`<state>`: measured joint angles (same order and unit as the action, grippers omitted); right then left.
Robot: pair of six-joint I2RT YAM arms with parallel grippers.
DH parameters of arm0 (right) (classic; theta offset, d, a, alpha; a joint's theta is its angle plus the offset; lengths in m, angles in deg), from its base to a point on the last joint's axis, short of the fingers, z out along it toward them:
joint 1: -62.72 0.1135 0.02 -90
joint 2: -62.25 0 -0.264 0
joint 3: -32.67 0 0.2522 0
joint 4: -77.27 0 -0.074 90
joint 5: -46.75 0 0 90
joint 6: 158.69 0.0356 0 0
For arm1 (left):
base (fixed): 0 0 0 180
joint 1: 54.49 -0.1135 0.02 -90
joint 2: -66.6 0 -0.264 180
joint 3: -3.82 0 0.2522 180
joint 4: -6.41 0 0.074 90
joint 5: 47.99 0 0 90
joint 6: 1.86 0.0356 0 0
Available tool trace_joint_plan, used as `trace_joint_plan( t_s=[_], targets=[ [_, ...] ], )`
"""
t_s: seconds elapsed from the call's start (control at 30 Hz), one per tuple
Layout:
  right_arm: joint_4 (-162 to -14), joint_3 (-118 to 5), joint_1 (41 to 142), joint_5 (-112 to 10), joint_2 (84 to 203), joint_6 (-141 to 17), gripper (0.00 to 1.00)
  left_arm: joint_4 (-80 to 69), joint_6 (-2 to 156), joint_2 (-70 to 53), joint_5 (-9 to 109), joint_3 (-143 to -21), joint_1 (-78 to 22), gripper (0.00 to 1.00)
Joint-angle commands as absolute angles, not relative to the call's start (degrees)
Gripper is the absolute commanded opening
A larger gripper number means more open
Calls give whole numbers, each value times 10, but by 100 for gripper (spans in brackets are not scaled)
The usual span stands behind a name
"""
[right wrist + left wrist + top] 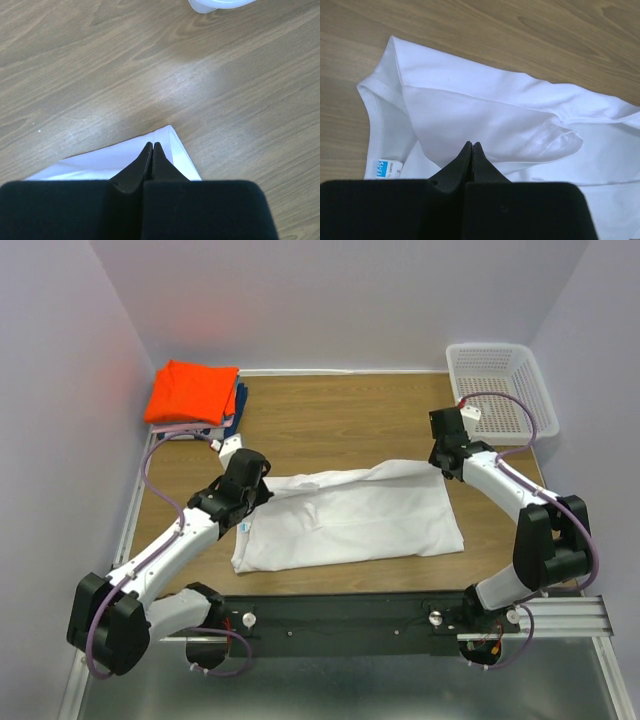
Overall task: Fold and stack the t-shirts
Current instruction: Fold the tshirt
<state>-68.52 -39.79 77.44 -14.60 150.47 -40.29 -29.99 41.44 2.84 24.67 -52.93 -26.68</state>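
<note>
A white t-shirt (350,522) lies partly folded on the wooden table, its far edge lifted into a ridge between both grippers. My left gripper (266,487) is shut on the shirt's far left part near the collar; in the left wrist view its tips (472,145) pinch a fold of white cloth (485,115), with the blue neck label (386,168) at lower left. My right gripper (441,466) is shut on the shirt's far right corner (172,142), its tips (152,146) closed over the hem. A folded orange t-shirt (192,390) lies on a dark blue one (240,402) at the far left.
A white mesh basket (500,390) stands at the far right corner; its rim shows in the right wrist view (220,4). Bare wood table (330,425) stretches between the stack and the basket. Walls close in on three sides.
</note>
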Motion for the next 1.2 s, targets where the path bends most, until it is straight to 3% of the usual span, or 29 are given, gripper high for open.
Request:
trace_joint_plan(
  t_s=[0.0, 0.57, 1.17],
  targets=[
    [-687, -378, 778, -157, 1476, -411, 1, -316, 383, 70, 233, -501, -259, 0],
    [-654, -350, 778, -189, 1389, -408, 1, -393, 339, 174, 220, -486, -243, 0],
    [-613, -229, 777, -211, 1324, -320, 1, -415, 213, 213, 235, -390, -238, 0]
  ],
)
